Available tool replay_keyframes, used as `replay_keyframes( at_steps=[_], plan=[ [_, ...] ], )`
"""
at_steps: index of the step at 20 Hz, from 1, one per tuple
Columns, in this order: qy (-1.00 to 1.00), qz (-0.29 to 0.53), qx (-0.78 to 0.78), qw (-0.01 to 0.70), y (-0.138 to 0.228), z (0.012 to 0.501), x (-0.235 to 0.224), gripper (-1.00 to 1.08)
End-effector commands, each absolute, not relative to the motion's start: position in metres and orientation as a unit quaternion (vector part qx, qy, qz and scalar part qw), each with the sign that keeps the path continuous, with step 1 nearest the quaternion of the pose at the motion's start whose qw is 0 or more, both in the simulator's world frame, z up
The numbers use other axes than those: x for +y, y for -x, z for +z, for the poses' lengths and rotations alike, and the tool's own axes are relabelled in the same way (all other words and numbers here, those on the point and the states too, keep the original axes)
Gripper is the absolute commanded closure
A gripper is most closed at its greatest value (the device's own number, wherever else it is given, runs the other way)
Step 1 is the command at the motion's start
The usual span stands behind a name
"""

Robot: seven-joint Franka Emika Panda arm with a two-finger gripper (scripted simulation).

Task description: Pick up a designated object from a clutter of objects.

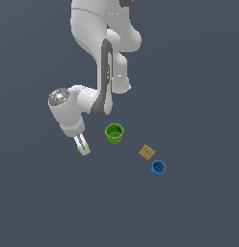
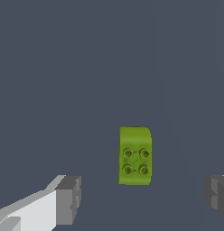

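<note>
In the exterior view the gripper (image 1: 83, 146) hangs low at the exterior view's left of the clutter, its fingers pointing down at the grey floor (image 1: 39, 202), and a sliver of green shows right at the fingertips, which I take to be the olive-green block (image 1: 86, 145), mostly hidden there. The wrist view shows the block (image 2: 135, 155) plainly: oblong, with four studs on one half, lying flat between the two finger pads (image 2: 68, 200), the jaws spread wide and touching nothing. The block sits nearer one pad than the other, so the first risk is that closing pushes it sideways before both pads meet it, or twists it so the pads catch a corner and it squirts out. It is also low and flat, so if the fingers do not go down far enough they may pinch only its top edge and lose it on the lift. Moving rightward in the exterior view, the green cup (image 1: 114, 132) stands near the arm's wrist; a sideways correction could knock it. The tan cube (image 1: 147, 152) and the blue cup (image 1: 158, 168), touching or nearly so, lie well apart from the gripper and seem safe.
</note>
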State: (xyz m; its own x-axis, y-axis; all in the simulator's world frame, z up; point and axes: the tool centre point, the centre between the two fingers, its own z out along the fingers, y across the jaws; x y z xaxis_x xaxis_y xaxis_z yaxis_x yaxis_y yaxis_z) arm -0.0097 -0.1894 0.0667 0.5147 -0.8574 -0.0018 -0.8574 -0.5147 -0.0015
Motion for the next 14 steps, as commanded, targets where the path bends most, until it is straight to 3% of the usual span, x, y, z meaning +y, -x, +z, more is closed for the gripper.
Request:
replay_keyframes(
  at_steps=[1,14],
  plan=[
    [0.866,0.000,0.500,0.000,0.011,0.063,-0.192,-0.92],
    [0.866,0.000,0.500,0.000,0.013,0.027,-0.192,-0.92]
  ],
)
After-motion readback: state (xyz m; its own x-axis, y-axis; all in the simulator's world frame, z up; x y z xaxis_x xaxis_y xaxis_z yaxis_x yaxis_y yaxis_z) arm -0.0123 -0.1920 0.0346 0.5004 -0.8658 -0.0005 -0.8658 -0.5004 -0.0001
